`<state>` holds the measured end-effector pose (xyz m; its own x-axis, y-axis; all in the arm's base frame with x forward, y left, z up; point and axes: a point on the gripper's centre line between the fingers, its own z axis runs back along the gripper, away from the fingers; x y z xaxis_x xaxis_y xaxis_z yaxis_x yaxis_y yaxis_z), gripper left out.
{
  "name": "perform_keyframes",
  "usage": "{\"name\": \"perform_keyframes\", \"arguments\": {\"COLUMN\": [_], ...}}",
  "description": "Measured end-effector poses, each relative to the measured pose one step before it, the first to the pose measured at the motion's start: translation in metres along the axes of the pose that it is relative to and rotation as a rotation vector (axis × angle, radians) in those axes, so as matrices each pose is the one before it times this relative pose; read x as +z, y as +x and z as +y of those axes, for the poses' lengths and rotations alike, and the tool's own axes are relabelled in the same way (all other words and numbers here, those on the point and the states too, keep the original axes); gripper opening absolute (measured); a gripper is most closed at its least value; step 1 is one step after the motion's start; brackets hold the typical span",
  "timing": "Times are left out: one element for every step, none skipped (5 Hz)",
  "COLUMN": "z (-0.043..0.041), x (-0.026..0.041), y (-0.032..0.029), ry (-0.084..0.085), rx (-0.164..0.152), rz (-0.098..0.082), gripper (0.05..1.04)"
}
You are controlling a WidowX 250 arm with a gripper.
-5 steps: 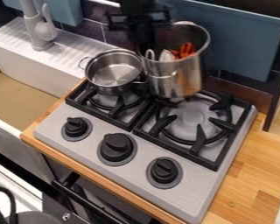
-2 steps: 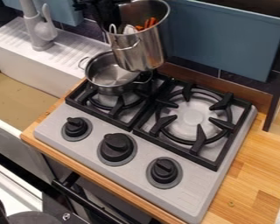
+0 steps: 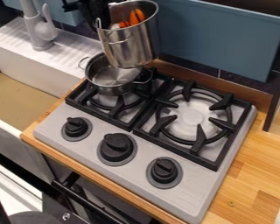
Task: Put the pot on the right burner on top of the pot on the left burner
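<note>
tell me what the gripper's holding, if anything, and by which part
The tall pot, held by the gripper near its rim, on the faucet side.

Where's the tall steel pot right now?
Camera view, upper left of centre: the tall steel pot is in the air beside the gripper, above the back-right part of the shallow two-handled pot on the left burner.

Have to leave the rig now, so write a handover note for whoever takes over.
Hand: gripping the tall pot near its left rim, aloft and slightly tilted, orange items inside.
Short pot: on the left burner.
Done: tall pot is off the right burner.
Left: centre it over the short pot, lower, release once it seems steady.
</note>
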<state>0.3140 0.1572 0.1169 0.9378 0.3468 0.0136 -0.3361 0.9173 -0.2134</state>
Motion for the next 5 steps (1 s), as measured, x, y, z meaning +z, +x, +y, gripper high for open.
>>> {"name": "perform_keyframes", "arguments": {"z": [0.00906, 0.00784, 0.00574, 0.00198, 0.0004], "x": [0.00039, -0.00403, -0.0012, -0.01838, -0.01235], "y": [0.00149, -0.0039, -0.00251, -0.01009, -0.00311], "ry": [0.0095, 0.0155, -0.0078, 0.0196, 0.0385], "rx": [0.0101, -0.0081, -0.0008, -0.0034, 0.0013], "rz": [-0.0196, 0.0076, -0.0003, 0.0261, 0.0002], "gripper": [0.054, 0.054, 0.054, 0.054, 0.054]}}
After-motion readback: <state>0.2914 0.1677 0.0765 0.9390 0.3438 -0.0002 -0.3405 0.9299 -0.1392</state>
